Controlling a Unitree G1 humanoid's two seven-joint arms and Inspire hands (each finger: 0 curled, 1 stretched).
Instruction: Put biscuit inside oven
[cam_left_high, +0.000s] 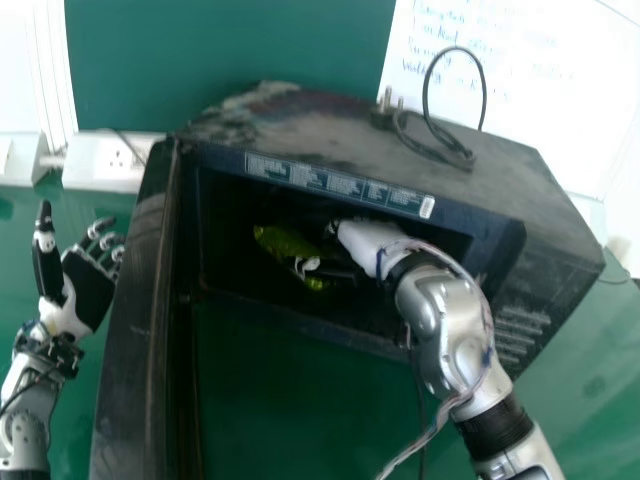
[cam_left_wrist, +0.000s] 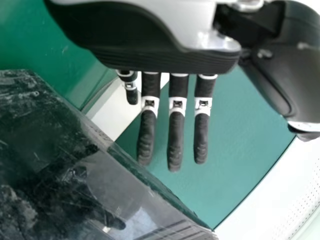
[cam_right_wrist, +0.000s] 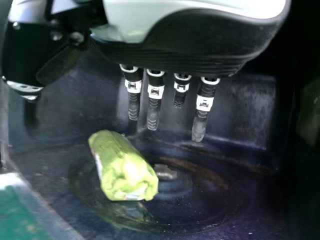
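The black oven (cam_left_high: 360, 130) stands on the green table with its door (cam_left_high: 135, 330) swung open on the left. Inside the cavity lies the green biscuit packet (cam_left_high: 285, 243); in the right wrist view the packet (cam_right_wrist: 122, 167) rests on the oven floor, apart from the fingers. My right hand (cam_left_high: 365, 245) reaches into the cavity beside the packet, and in the right wrist view the right hand (cam_right_wrist: 155, 102) is open and holds nothing. My left hand (cam_left_high: 80, 290) is open outside, left of the door; the left wrist view shows the left hand (cam_left_wrist: 175, 130) with straight fingers near the door (cam_left_wrist: 75, 165).
A black cable with its plug (cam_left_high: 450, 150) lies on the oven's top. A white socket box (cam_left_high: 105, 165) is behind the door at the left. The oven's door edge stands between my left hand and the cavity, and the cavity walls surround my right hand.
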